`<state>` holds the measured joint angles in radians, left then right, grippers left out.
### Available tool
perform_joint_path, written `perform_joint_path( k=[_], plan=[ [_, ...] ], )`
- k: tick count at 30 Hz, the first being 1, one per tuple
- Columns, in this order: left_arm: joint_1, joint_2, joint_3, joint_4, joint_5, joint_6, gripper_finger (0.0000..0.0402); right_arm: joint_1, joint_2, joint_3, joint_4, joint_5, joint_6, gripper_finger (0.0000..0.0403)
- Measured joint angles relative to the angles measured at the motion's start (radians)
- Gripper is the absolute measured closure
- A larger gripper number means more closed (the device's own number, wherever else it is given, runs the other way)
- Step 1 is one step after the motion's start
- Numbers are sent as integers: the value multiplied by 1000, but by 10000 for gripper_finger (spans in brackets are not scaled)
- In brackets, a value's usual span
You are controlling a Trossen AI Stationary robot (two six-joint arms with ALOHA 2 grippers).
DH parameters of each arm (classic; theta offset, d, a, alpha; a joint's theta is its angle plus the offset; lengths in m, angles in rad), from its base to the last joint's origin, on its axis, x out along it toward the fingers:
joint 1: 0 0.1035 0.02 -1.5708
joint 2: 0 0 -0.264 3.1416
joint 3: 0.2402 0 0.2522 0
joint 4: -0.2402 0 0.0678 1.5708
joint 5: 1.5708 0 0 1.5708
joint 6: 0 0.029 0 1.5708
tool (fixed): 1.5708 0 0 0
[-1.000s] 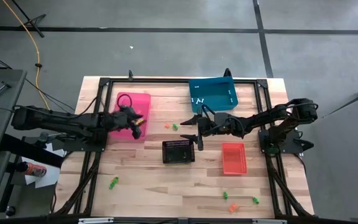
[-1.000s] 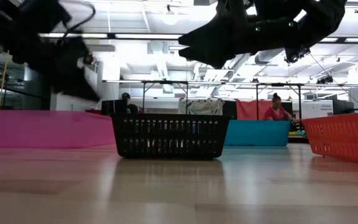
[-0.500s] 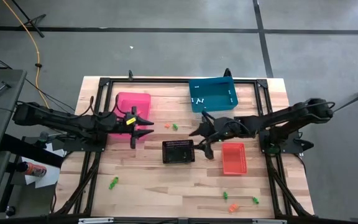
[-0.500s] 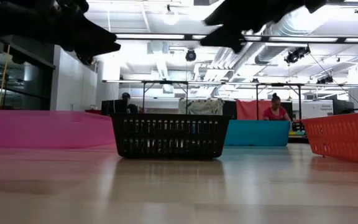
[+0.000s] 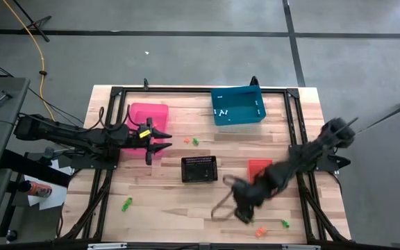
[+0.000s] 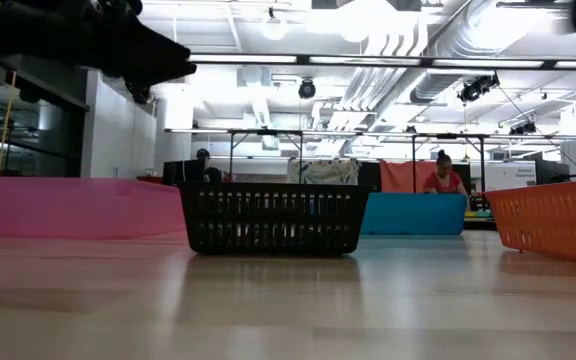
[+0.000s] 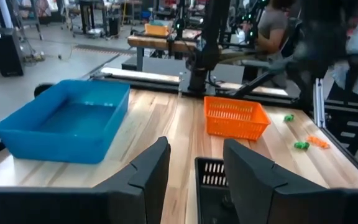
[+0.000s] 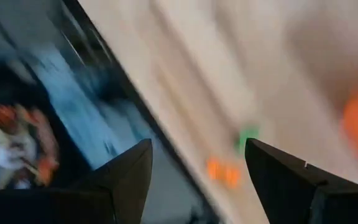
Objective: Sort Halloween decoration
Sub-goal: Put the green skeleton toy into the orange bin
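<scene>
The Halloween decoration is scattered as tiny trinkets: an orange and green pair [image 5: 191, 141] on the table's middle, a green one [image 5: 127, 204] near left, and an orange one [image 5: 260, 231] with two green ones [image 5: 284, 223] near right. White ones [image 5: 222, 111] lie in the blue bin [image 5: 238, 105]. My left gripper [image 5: 164, 139] [image 7: 194, 174] hovers open and level beside the pink bin [image 5: 148, 117], with nothing between its fingers. My right gripper [image 5: 231, 205] [image 8: 197, 180] is open and blurred, pointing down above the near right trinkets [image 8: 224, 173].
A black basket [image 5: 199, 169] stands mid-table, just ahead of my left gripper. A red basket [image 5: 259, 168] sits partly under my right arm. A black frame [image 5: 110, 139] borders the table. People work at tables in the room behind [image 6: 443, 172].
My left gripper has risen out of the pink bin and tipped up from pointing down to level, then held still. My right gripper has swung fast from the table's middle by the blue bin toward the near edge, rolling and tipping to point down.
</scene>
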<state>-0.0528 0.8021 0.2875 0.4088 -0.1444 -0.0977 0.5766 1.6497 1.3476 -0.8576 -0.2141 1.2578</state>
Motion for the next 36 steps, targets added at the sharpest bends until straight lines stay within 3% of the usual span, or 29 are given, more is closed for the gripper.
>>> perform_joint_path(
  k=[5,8,13,19,24,36],
  plan=[
    [0,0,0,32,0,32,261,104,209,152,-157,-214,73,151],
    [0,0,0,50,0,68,261,133,310,183,-140,-230,-2,151],
    [0,0,0,68,0,110,261,112,418,189,-168,-214,27,151],
    [0,0,0,92,-27,173,261,74,426,188,-304,-120,84,151],
    [0,-1,0,113,-42,161,261,64,423,188,-169,-128,111,151],
    [0,0,0,109,-42,134,261,95,423,122,-144,-145,156,151]
  ],
)
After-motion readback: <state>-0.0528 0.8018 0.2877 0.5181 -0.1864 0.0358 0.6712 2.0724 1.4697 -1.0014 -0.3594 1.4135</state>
